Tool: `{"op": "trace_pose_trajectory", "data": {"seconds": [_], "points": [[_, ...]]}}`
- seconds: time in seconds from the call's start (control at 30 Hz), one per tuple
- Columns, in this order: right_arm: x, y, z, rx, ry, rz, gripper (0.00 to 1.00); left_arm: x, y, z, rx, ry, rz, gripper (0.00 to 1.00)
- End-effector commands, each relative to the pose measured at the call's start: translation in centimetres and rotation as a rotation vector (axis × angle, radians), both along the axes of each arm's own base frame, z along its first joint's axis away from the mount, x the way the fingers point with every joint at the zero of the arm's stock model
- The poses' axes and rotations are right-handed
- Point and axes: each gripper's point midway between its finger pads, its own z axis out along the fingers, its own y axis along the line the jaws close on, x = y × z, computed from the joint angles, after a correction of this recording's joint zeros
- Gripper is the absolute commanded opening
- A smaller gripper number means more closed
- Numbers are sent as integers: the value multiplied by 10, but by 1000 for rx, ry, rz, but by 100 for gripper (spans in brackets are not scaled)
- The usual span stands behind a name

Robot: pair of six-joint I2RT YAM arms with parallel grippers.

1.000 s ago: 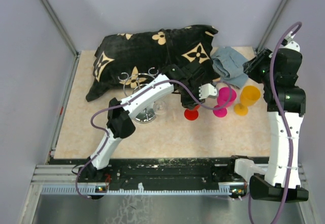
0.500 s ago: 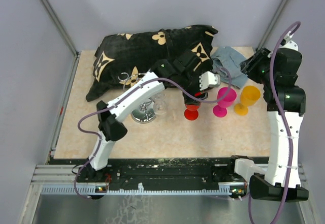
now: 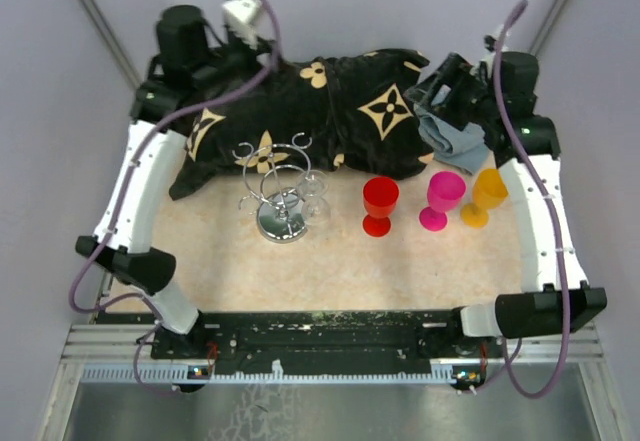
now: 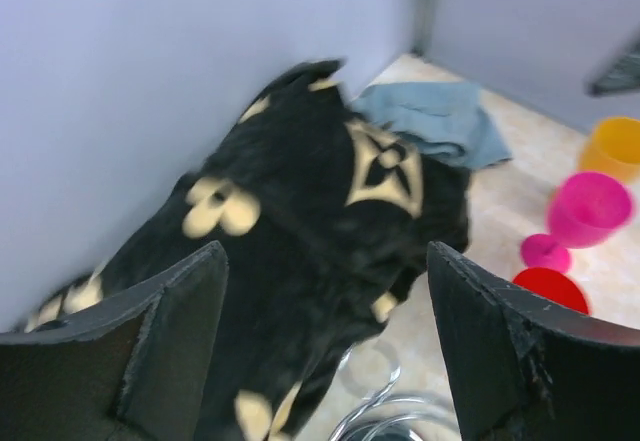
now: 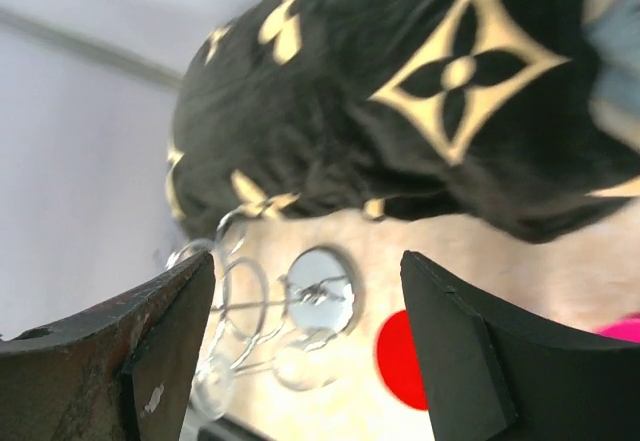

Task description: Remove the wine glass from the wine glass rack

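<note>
**Mia:** Where are the hands?

**Ben:** The left hand [image 4: 325, 261] is up high behind the rack [image 3: 283, 226], over the black pillow [image 3: 300, 111]. Its fingers are wide and hold nothing. The right hand [image 5: 305, 261] is far right of the rack, over the grey cloth [image 3: 455, 139], and it is wide too.

**Mia:** And the wine glass?

**Ben:** The clear wine glass [image 3: 316, 199] is right against the rack's right side. The red cup [image 3: 380, 199], pink cup [image 3: 444, 193] and orange cup [image 3: 489, 191] stand further right on the table [image 3: 350, 271].
</note>
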Motion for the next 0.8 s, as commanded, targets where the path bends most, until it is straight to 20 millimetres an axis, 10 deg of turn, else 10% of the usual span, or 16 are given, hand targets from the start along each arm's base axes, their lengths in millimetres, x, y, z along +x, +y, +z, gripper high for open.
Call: {"op": "trace_pose_trajectory", "data": {"seconds": [0.0,0.17,0.27,0.77], "points": [[-7,66,23,147,-60,176,75,23,84,-13,-206,229,116,87],[-29,125,-4,288,45,324,69,16,181,-54,-483,530,183,89],[-43,149,-24,323,112,373,61,1,204,-81,-594,676,172,88],[-88,201,-75,443,251,489,42,-22,201,-126,-655,840,117,86]]}}
